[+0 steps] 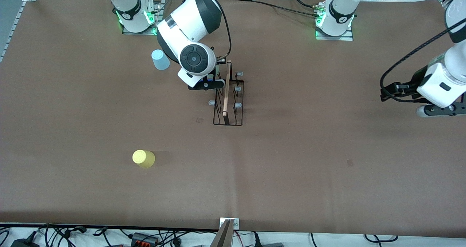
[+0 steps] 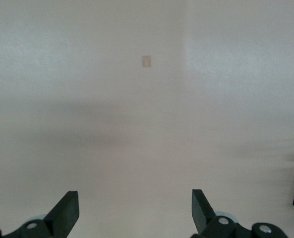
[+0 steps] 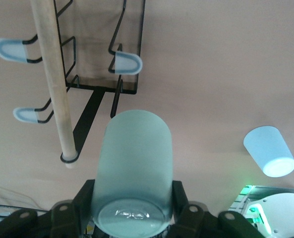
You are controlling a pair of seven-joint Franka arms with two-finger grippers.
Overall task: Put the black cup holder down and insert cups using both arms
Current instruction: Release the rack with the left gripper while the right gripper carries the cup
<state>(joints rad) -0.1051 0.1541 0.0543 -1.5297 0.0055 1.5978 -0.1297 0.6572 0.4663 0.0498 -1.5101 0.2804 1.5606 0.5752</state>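
While the thin black wire cup holder (image 1: 228, 98) with its wooden rod handle stands mid-worktop, toward the edge where the arms' bases stand, the right claw (image 3: 132, 218) pinches a pale grey-green plastic tumbler (image 3: 133, 168) just over its prongs. Seating it well probably means centring the tumbler's mouth on one grey-tipped prong (image 3: 126, 63), lowering straight, then releasing. Light blue tumbler (image 1: 160, 59) and yellow tumbler (image 1: 143, 158) wait on the brown worktop (image 1: 327, 148). Left claw (image 2: 134, 213) waits, spread, at its end.
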